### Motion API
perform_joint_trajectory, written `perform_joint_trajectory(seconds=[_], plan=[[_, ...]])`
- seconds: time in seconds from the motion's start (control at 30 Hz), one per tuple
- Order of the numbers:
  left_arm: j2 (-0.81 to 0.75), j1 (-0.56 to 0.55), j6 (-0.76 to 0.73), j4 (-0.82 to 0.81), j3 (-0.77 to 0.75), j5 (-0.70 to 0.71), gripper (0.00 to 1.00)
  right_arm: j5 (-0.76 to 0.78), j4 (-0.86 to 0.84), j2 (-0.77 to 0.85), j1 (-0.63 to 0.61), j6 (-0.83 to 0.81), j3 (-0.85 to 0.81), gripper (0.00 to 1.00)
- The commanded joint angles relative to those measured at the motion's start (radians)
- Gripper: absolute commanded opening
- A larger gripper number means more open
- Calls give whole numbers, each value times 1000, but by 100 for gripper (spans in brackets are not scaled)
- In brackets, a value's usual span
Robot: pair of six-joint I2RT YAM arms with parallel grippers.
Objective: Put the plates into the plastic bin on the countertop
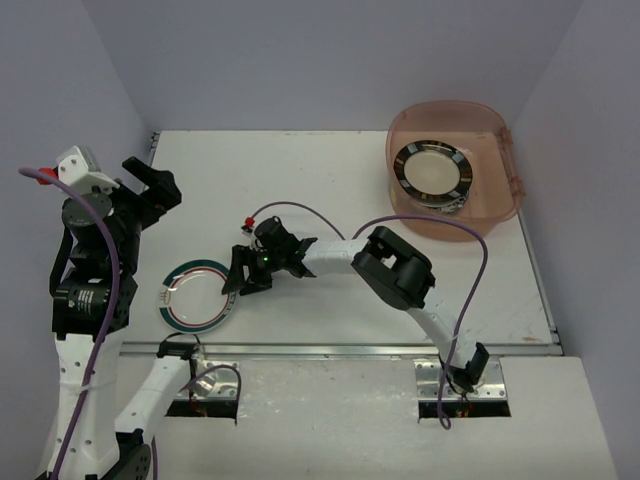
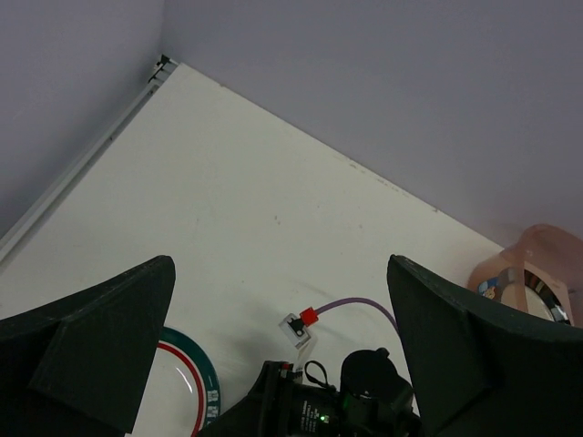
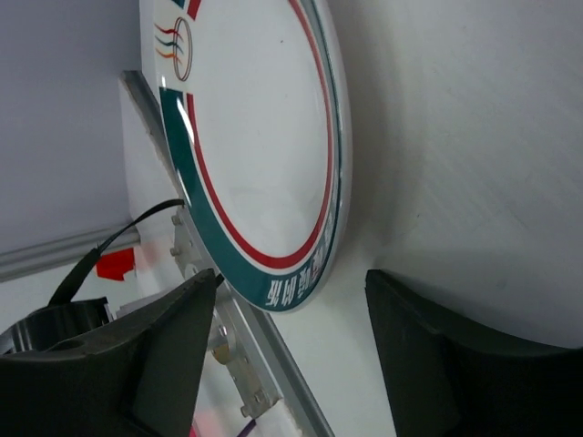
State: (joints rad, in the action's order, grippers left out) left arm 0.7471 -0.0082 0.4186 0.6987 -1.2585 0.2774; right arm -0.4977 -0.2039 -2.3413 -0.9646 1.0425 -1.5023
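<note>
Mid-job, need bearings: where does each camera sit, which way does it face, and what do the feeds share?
Top external: above and behind the robot, looking down on the countertop; left arm and right arm show.
Left wrist: on the raised left arm, facing the far wall and plastic bin; open left pincer frames it.
Right wrist: low over the table, facing the green-rimmed plate; open right pincer beside its rim.
Shared: all three show that plate; top and left wrist both show the bin.

Plain lavender-grey back wall [image 1: 330, 60] meets the left wall [image 1: 60, 90] and right wall [image 1: 600, 150] at clean corners, all bare, softly lit.
</note>
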Motion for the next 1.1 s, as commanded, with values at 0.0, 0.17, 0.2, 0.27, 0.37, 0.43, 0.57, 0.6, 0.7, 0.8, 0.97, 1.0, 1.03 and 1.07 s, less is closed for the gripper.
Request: perform_joint_trajectory(seconds=[0.0, 0.17, 0.2, 0.27, 0.37, 0.43, 0.57, 0.6, 0.7, 0.8, 0.97, 1.0, 1.03, 1.07], plan=[[-3, -7, -24, -50, 11, -23, 100, 50, -9, -74, 1, 70, -29, 62], [-13, -7, -39, -53, 33, -16, 100, 81, -65, -122, 1, 133, -16, 35], [-16, -7, -43, -54, 38, -15, 100, 80, -89, -124, 1, 149, -6, 26], [-21, -7, -51, -56, 46, -11, 100, 64, -94, -130, 2, 150, -23, 15], [-26, -9, -53, -65, 68, 1, 100, 19, -133, -81, 7, 145, -14, 1], [-28, -10, -54, -68, 76, 9, 100, 5, -152, -26, 15, 134, 20, 0], [-34, -12, -53, -77, 99, 14, 100, -12, -169, 156, 54, 91, 111, 0], [-35, -12, -52, -80, 104, 14, 100, -14, -168, 222, 66, 77, 128, 0], [-38, -12, -51, -85, 119, 12, 100, -18, -105, 375, 137, 36, 162, 0], [-46, -12, -49, -89, 134, 3, 100, -27, -32, 534, 260, 7, 188, 0], [-43, -12, -25, -123, 192, -58, 100, -30, 127, 723, 545, -30, 160, 0], [-42, -12, -18, -132, 204, -65, 100, -21, 152, 744, 597, -30, 157, 0], [-37, -12, -10, -143, 219, -90, 100, -9, 182, 764, 662, -26, 148, 0], [-31, -12, 3, -158, 242, -107, 100, 8, 225, 783, 761, -9, 140, 0]])
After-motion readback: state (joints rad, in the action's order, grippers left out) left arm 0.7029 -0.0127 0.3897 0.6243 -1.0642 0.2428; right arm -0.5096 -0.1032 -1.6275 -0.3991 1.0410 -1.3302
